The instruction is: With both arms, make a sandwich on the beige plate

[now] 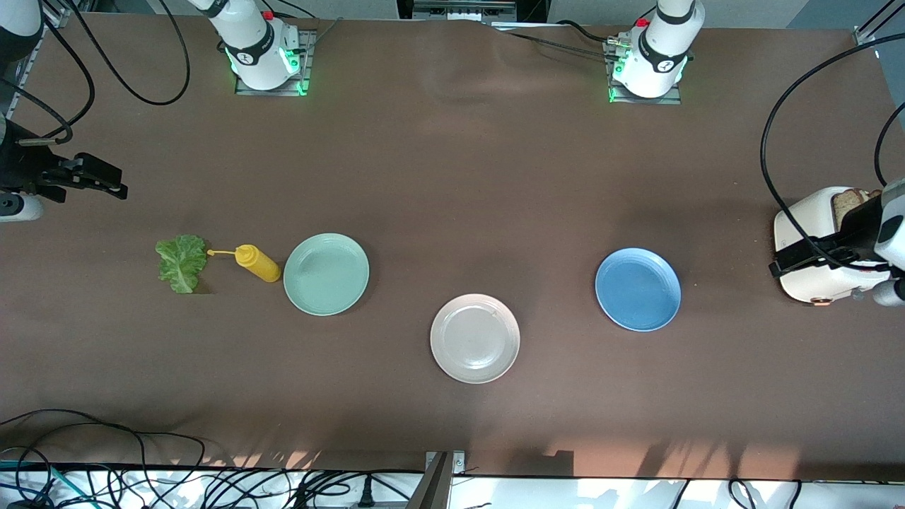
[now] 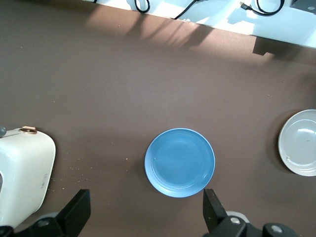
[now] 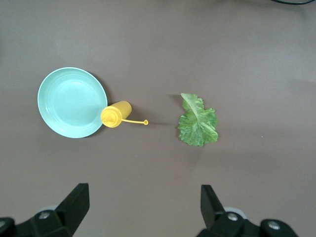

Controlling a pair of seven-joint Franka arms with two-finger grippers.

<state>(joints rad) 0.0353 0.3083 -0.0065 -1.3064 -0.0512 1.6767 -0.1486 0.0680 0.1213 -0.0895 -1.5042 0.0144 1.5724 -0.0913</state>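
- The right gripper (image 1: 106, 185) hangs over the bare worktop (image 1: 452, 177) at the right arm's end. Its jaws are spread wide and hold nothing.
- The lettuce leaf (image 1: 182, 263) lies flat on the worktop, nearer to the front camera than the spot under that gripper. Its long way runs from the robots' side toward the camera side. The right arm is much the nearer one to it.
- A yellow sauce bottle (image 1: 257, 262) lies on its side just beside the leaf, with its thin tip pointing at the leaf. Its other end touches or almost touches the mint-green plate (image 1: 326, 273).
- The beige plate (image 1: 474, 338) sits in the middle, nearest to the front camera of the three plates. It has nothing on it yet.
- The blue plate (image 1: 638, 288) sits toward the left arm's end, also with nothing on it.
- A white toaster (image 1: 813, 272) stands at the left arm's end, with a slice of brown bread (image 1: 848, 201) poking out of it.
- The left gripper (image 1: 813, 256) hangs over the toaster, jaws spread wide and holding nothing. The left arm is the nearer one to the bread.
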